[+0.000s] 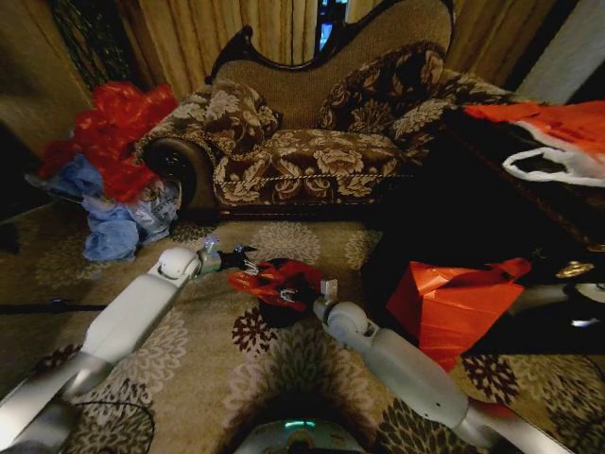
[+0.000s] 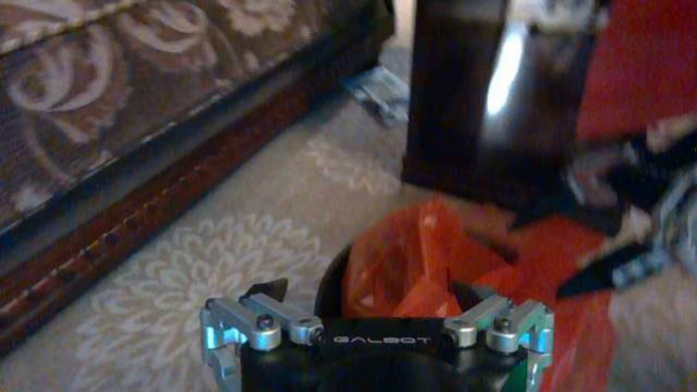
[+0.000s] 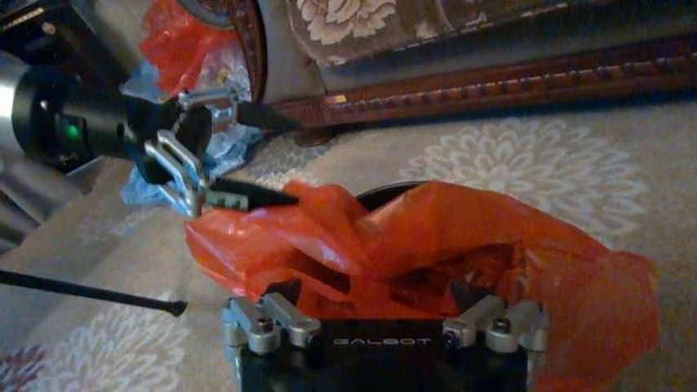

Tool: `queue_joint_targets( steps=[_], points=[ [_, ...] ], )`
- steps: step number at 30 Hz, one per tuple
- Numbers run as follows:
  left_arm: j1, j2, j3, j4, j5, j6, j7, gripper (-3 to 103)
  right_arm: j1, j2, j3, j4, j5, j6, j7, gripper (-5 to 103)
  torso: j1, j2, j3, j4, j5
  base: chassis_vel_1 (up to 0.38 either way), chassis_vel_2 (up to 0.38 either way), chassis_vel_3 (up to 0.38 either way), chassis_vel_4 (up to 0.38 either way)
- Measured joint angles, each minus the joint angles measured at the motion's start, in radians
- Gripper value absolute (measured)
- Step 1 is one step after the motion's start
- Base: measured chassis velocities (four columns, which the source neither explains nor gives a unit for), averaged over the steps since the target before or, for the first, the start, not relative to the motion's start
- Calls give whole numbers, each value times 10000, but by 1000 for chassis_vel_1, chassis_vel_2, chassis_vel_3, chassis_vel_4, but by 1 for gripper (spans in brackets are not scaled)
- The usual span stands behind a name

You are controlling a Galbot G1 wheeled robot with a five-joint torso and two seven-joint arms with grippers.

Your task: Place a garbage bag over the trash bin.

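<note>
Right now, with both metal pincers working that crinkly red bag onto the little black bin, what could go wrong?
The thin, shiny red plastic garbage bag lies bunched over the small black round trash bin, whose rim still shows bare on one side, so the bag may slip off. The left pincer, open, has one pointed finger against the film and might tear it. The right pincer works at the opposite edge; a pull could tip the light bin.

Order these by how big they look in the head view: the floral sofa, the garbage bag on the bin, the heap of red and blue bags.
1. The floral sofa.
2. The heap of red and blue bags.
3. The garbage bag, although it sits nearest the camera.
</note>
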Motion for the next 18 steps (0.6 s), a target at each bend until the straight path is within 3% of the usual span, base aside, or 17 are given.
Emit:
queue_joint_targets(
  steps=[2,5,14,18],
  points=[
    [-52,-89,5,66,603,-262,246,100,-19,31,49,-41,33,10,5,93,0,0,0,3,0,0,0,0,0],
    [-37,-156,-124,-43,961,-492,515,100,-25,7,125,-72,46,10,3,91,0,0,1,2,-3,0,0,0,0],
    [52,182,-662,-701,302,-529,1017,100,-67,-50,183,-132,35,9,-37,90,-2,0,-1,2,0,0,0,0,0],
    [84,554,-634,-745,413,-744,1405,100,-114,-18,163,-155,-17,14,-43,90,-1,0,-1,1,0,0,0,0,0]
  ],
)
